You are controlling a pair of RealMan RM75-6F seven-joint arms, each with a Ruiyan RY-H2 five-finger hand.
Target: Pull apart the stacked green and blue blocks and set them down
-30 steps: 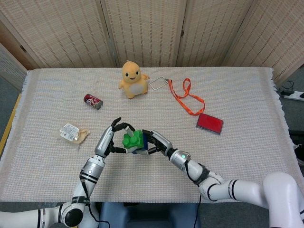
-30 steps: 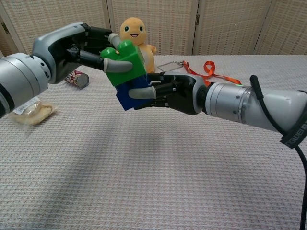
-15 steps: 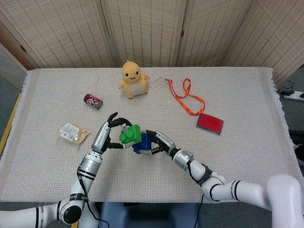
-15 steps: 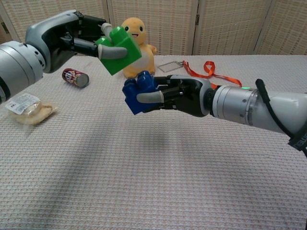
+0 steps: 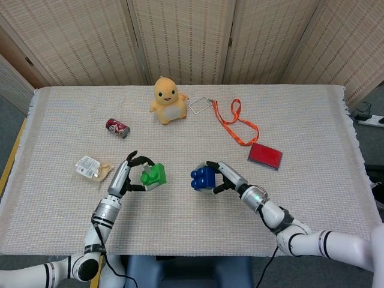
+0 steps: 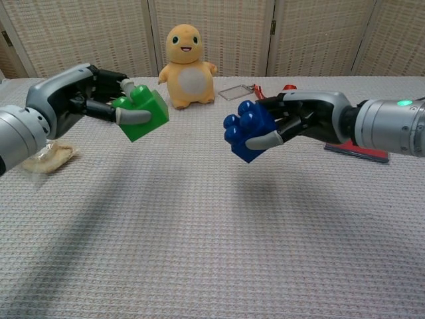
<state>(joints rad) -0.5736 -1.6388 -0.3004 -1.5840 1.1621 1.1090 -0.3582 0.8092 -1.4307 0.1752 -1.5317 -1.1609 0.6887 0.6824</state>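
Green block in left hand

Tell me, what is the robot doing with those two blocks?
It is holding one block in each hand. The left hand grips the green block, and the right hand grips the blue block. The blocks are apart, both held above the table, not set down yet.
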